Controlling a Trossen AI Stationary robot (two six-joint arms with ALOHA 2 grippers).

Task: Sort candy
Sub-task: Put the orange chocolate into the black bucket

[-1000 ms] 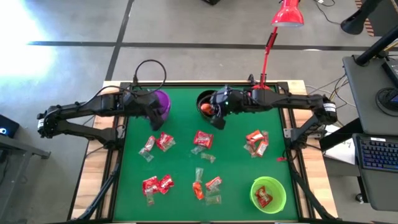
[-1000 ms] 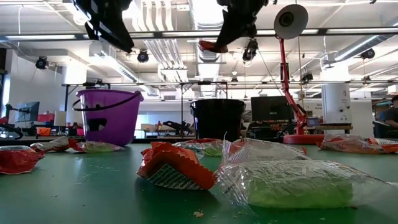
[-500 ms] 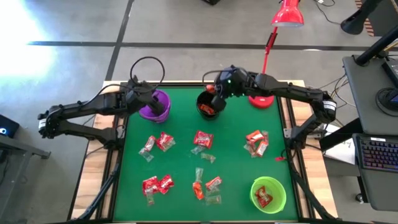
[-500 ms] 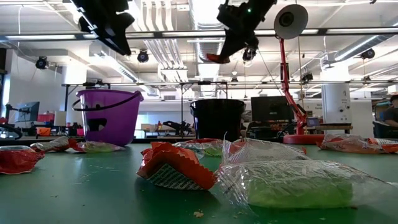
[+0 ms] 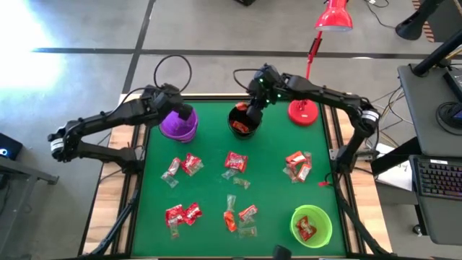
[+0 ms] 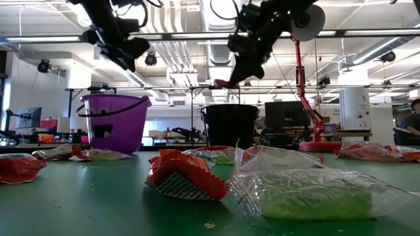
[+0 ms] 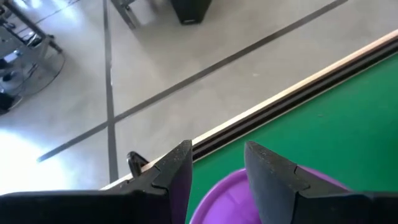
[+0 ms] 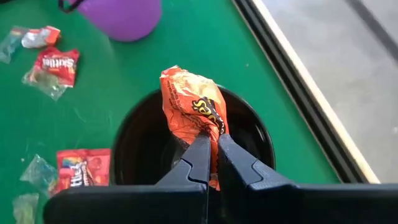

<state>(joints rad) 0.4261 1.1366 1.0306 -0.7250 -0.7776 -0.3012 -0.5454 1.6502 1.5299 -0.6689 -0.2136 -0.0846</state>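
My right gripper (image 8: 211,155) is shut on an orange-red wrapped candy (image 8: 193,102) above the black cup (image 8: 134,134), which stands at the table's far middle (image 5: 244,124). In the low view this candy (image 6: 222,83) hangs just above the black cup's rim (image 6: 230,107). My left gripper (image 7: 217,165) is open and empty above the purple cup (image 7: 273,199), which stands at the far left (image 5: 177,126). Loose candy lies in several heaps on the green table, one of them (image 5: 234,162) near the middle. My right gripper pinches the orange-red candy's lower part (image 8: 210,129) between its two fingers. The fingers come from above, slanting down. The crinkled wrapper sticks out past the fingertips, lifted clear over the black cup's opening.
A green cup (image 5: 312,224) with a red candy inside stands at the near right. A red lamp's base (image 5: 303,113) stands at the far right beside the black cup, its pole rising behind my right arm. Candy heaps (image 5: 182,214) (image 5: 297,165) lie across the table's middle and near part.
My right gripper has carried the orange-red candy toward the table's far edge, and in the low view it now hangs lower, close above the black cup. My left gripper has gone toward the far edge and now stands over the purple cup.
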